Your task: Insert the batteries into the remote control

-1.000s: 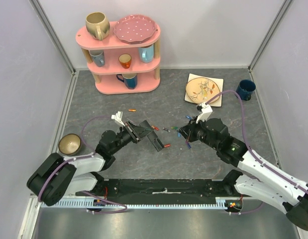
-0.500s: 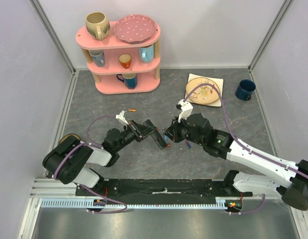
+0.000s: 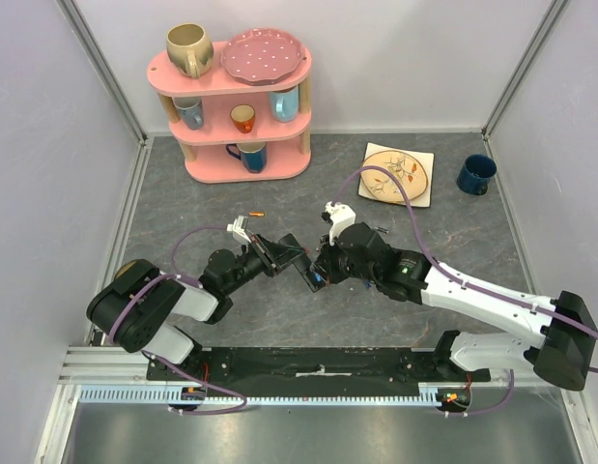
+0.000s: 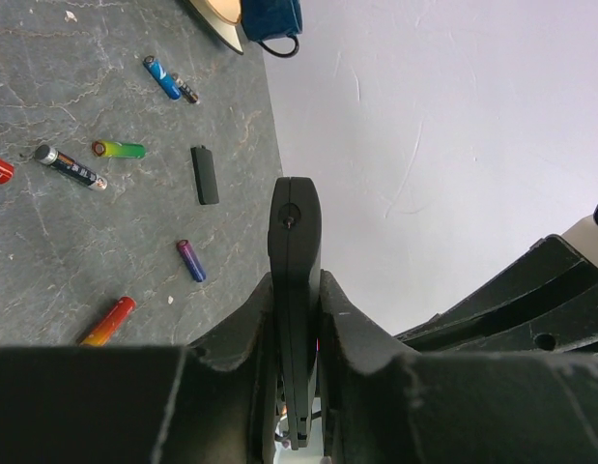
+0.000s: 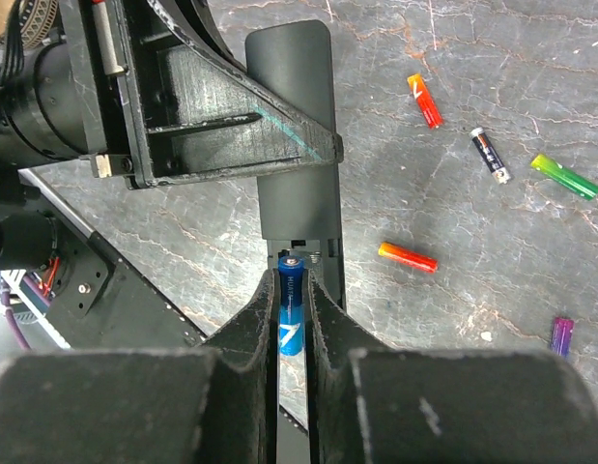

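The black remote control [image 3: 303, 263] is held edge-on in my left gripper [image 3: 281, 251], which is shut on it [image 4: 295, 232] above the table. Its battery bay [image 5: 300, 253] is open, facing the right wrist camera. My right gripper [image 5: 293, 282] is shut on a blue battery [image 5: 291, 311], whose tip sits at the mouth of that bay. Loose batteries lie on the table: orange [image 5: 407, 256], red [image 5: 424, 101], dark [image 5: 491, 155], green [image 5: 566, 177] and purple [image 5: 561, 335]. Another orange one [image 3: 256, 215] lies behind the left arm.
A small black flat cover [image 4: 206, 175] lies among the batteries. A pink shelf [image 3: 236, 106] with mugs and a plate stands at the back left. A patterned plate [image 3: 395, 172] and a blue mug [image 3: 476, 174] sit at the back right.
My right gripper has swung left with the blue battery, from beside the loose batteries up to the remote's open bay. The left gripper has shifted the remote slightly to the right.
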You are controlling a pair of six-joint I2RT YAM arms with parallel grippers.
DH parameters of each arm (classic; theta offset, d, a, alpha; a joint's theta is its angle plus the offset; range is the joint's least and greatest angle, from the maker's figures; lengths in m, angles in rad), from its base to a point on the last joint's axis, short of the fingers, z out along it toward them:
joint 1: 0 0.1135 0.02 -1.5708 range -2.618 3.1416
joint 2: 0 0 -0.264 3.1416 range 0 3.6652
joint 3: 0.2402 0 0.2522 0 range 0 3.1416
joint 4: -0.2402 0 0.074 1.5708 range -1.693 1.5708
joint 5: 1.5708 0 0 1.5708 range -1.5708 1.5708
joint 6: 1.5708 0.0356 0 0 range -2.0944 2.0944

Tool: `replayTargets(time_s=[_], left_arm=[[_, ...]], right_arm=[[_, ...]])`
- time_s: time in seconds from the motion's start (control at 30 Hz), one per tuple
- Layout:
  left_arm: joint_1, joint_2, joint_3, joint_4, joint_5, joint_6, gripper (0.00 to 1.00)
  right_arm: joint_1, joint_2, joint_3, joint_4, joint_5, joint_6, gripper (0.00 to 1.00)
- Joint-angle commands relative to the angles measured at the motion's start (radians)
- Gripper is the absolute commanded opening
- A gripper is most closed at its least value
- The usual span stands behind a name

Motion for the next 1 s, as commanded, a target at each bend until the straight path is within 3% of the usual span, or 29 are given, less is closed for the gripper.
replayTargets(time_s=[0.0, 0.97], left_arm=[[-0.005, -0.005, 0.018, 0.375, 0.018, -0.029, 0.02], [-0.008, -0.013, 0.038, 0.375, 0.029, -0.046, 0.02]], right_arm=[[0.010, 0.014, 0.044, -0.007, 0.030, -0.023, 0.00], [0.033, 0.077, 0.018, 0.083, 0.036, -0.005, 0.00]])
